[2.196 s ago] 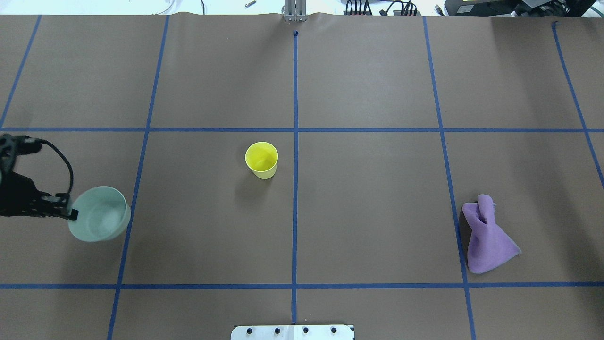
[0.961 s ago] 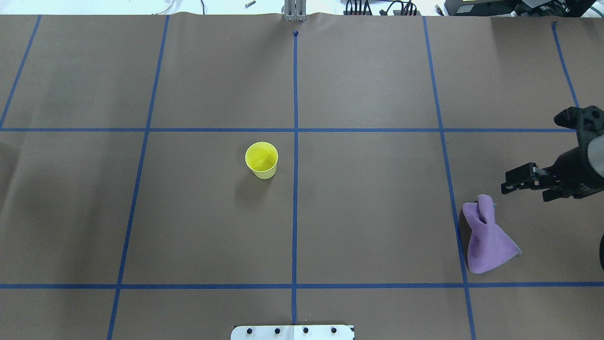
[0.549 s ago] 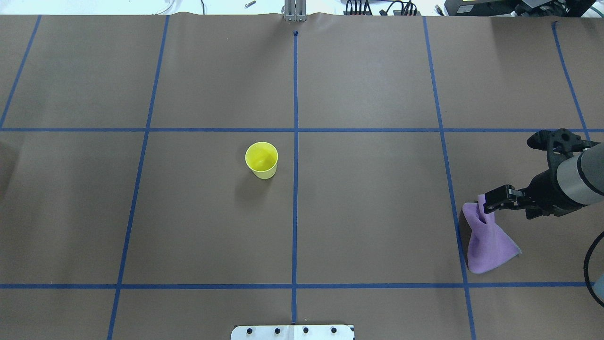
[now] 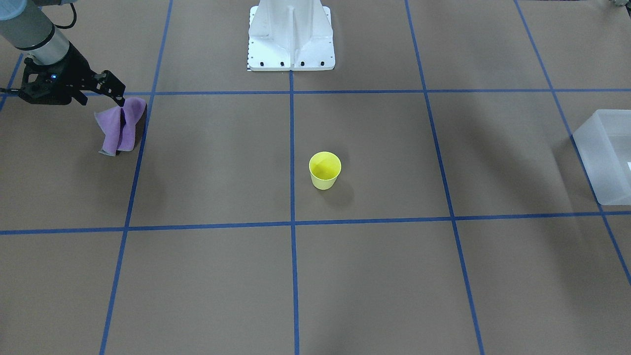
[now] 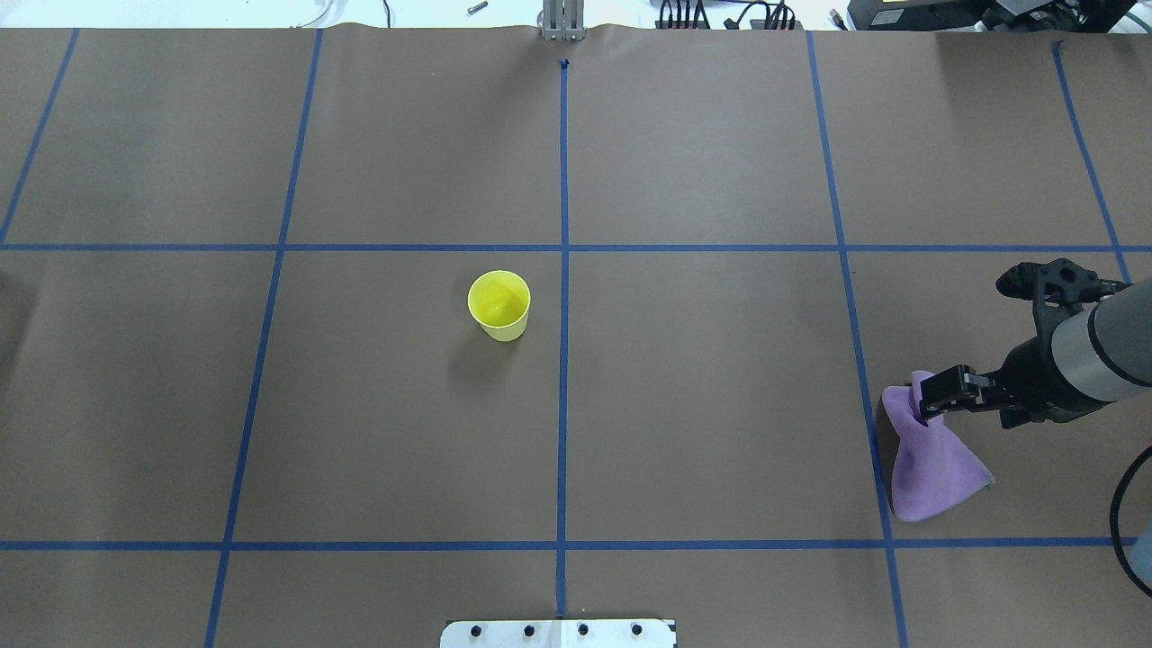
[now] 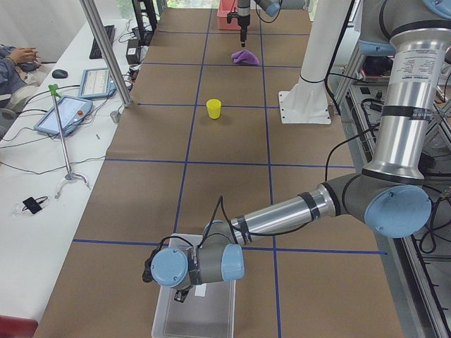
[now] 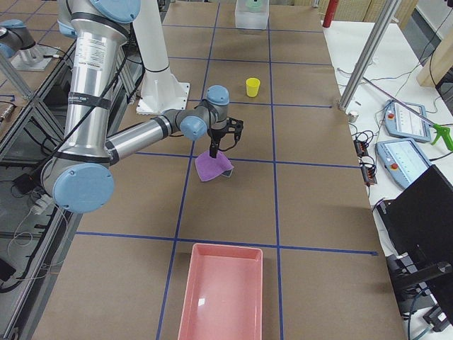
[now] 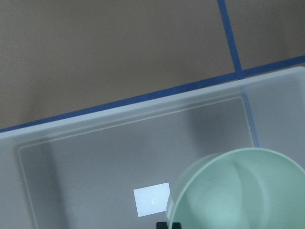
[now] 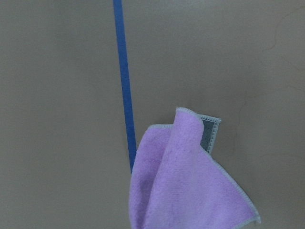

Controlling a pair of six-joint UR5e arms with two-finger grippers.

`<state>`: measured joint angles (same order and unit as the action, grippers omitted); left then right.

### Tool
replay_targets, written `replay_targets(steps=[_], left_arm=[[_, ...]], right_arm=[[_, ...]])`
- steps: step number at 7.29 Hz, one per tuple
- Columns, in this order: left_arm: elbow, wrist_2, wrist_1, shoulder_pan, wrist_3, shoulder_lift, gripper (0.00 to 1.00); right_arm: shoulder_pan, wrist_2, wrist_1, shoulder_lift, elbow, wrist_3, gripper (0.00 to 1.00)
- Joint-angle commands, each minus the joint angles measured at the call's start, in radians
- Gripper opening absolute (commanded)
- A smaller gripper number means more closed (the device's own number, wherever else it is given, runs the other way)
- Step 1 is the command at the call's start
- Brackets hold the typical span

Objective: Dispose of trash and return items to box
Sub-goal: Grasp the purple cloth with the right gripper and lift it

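The pale sage-green bowl (image 8: 238,191) hangs over the inside of the translucent white box (image 8: 119,157) in the left wrist view. My left gripper (image 6: 182,296) is shut on the bowl's rim, above the box (image 6: 211,320) at the table's left end. The box (image 4: 599,158) also shows in the front view. A purple cloth (image 5: 927,463) stands in a peak on the table at the right. My right gripper (image 5: 922,405) is open, still above the cloth's top fold (image 4: 118,130). The cloth (image 9: 186,191) fills the lower right wrist view.
A yellow cup (image 5: 499,304) stands upright near the table's middle, left of the centre tape line. A pink tray (image 7: 219,294) lies at the table's right end. The robot's white base (image 4: 291,34) sits at the table's near edge.
My left gripper carried the bowl leftward out of the overhead view. My right arm came in from the right and came down to above the cloth. The cloth and cup have not moved.
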<state>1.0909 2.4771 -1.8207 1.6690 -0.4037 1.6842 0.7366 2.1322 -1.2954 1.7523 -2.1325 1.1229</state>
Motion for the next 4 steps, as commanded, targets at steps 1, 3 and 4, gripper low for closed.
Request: replay_targets(steps=[1,3,4], left_arm=[[-0.026,-0.001,-0.055,-0.008,0.035,-0.003,0.00],[-0.049,-0.003,-0.152,-0.038,0.118,-0.004,0.00],[-0.054,-0.004,-0.152,-0.041,0.118,-0.004,0.00]], right_arm=[[-0.038,-0.024,0.001,-0.011,0.017,0.017,1.00],[-0.080,-0.052,0.002,-0.049,0.035,0.069,1.00],[-0.126,-0.105,0.004,-0.081,0.069,0.109,1.00]])
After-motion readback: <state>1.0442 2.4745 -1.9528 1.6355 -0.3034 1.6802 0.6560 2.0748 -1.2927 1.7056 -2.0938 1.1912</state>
